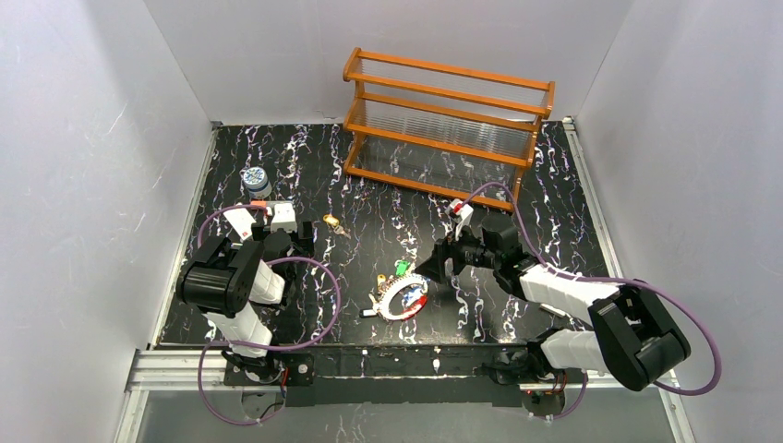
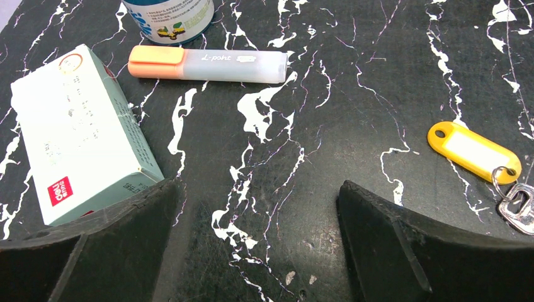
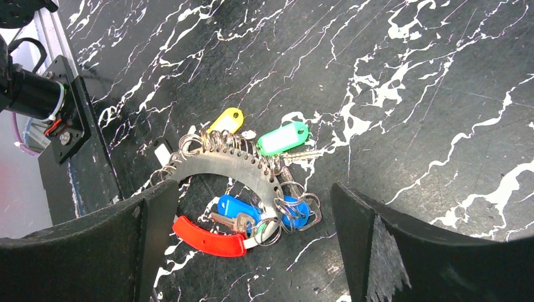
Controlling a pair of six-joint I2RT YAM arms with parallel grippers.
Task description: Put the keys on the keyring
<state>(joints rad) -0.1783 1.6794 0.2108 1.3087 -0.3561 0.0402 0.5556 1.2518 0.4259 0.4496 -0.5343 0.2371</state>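
Observation:
The keyring [image 3: 236,165], a silvery arc with a curved red piece [image 3: 208,238], lies flat on the black marbled table [image 1: 369,166], seen from above as the keyring [image 1: 403,297]. Around it cluster a green key [image 3: 283,138], a yellow key [image 3: 228,119] and blue keys [image 3: 238,207]. My right gripper [image 3: 252,189] hangs open just above the ring, holding nothing; from above, the right gripper [image 1: 434,268] stands at the ring's right. A separate yellow-tagged key [image 2: 473,151] lies alone, to the right of my open, empty left gripper [image 2: 257,189]. From above that key [image 1: 331,221] is right of the left gripper [image 1: 300,242].
A white box [image 2: 82,135], an orange-capped highlighter [image 2: 208,63] and a blue-white jar [image 2: 169,16] lie ahead-left of the left gripper. A wooden rack [image 1: 448,125] stands at the back. White walls close in both sides.

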